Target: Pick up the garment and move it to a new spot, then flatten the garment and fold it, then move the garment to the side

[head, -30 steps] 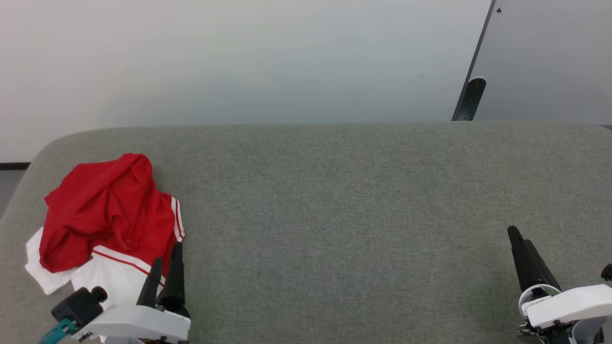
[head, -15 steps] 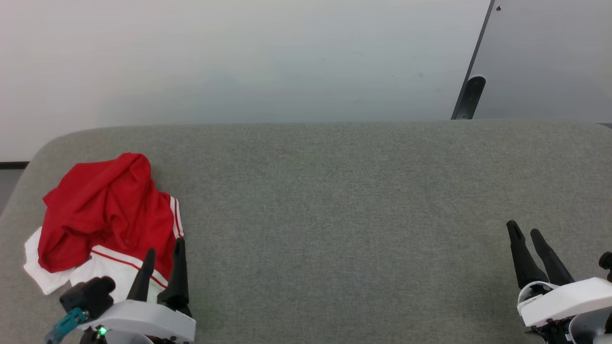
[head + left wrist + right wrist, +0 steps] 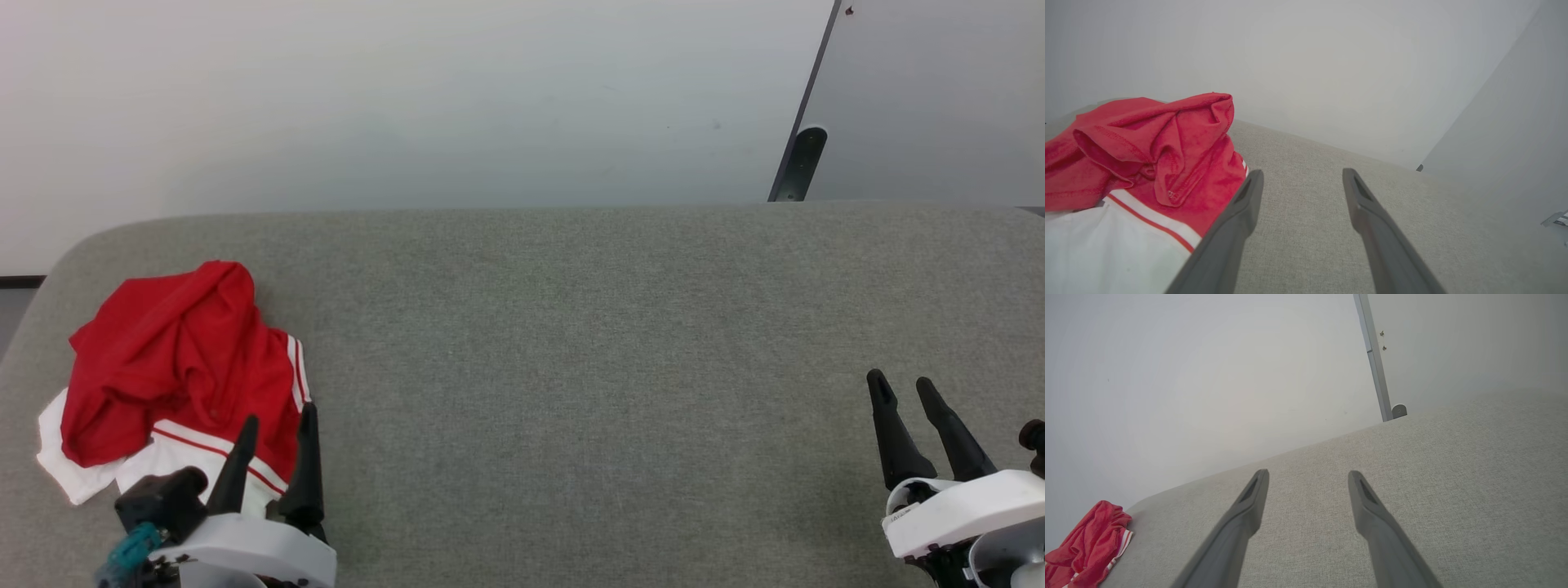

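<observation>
Seemingly no legible text anywhere

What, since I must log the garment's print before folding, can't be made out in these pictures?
Crumpled red jersey shirt with white sleeve ends: front, back and any print, buried in its own folds, all views.
Its near white edge: head view, behind the open left claw; left wrist view, cut by the bottom edge.
Same shirt, right wrist view: small, cropped by the lower left corner.

Crumpled red jersey (image 3: 175, 367) with white striped trim at left end of grey worktop (image 3: 571, 367), left gripper (image 3: 278, 415) spread wide at its near edge, right gripper (image 3: 900, 379) spread wide, well apart
</observation>
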You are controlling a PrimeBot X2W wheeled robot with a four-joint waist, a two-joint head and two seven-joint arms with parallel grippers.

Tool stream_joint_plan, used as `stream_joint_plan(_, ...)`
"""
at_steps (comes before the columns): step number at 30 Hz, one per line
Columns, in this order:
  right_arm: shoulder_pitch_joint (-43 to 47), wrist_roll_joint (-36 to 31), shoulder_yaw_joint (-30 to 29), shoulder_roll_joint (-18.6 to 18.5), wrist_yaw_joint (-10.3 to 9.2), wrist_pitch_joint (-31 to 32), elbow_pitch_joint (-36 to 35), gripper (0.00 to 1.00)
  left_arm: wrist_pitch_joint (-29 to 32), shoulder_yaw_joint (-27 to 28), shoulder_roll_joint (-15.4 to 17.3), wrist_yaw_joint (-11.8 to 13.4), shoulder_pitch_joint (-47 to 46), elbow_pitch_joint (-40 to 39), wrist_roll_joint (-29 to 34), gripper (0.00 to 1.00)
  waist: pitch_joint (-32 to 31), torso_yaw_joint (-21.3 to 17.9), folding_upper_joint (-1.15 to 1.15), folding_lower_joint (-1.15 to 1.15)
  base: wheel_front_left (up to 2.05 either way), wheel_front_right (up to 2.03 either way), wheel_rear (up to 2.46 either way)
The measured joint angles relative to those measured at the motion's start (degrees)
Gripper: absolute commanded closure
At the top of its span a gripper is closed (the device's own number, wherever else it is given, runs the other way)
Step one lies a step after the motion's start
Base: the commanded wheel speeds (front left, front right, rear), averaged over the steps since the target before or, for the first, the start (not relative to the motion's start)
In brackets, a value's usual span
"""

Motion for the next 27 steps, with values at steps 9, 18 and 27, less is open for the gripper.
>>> stream_joint_plan(9,0.0,-5.4,0.0,-0.6,0.04,-1.0,-0.6,0.00,-1.3,-0.9,0.4,0.5,0.3,-0.5,4.8,0.00,0.1,0.0,0.00,0.00,0.00,0.00,0.00)
stream_joint_plan(18,0.0,-10.0,-0.5,-0.7,0.05,-2.0,-1.0,0.00,-2.4,-1.3,1.0,1.1,0.8,-1.1,9.5,0.00,0.3,0.0,0.00,0.00,0.00,0.00,0.00)
stream_joint_plan(27,0.1,-14.3,-0.8,-0.8,0.05,-3.0,-1.0,0.00,-3.5,-2.0,1.5,1.4,1.0,-1.2,13.5,0.00,0.6,0.0,0.00,0.00,0.00,0.00,0.00)
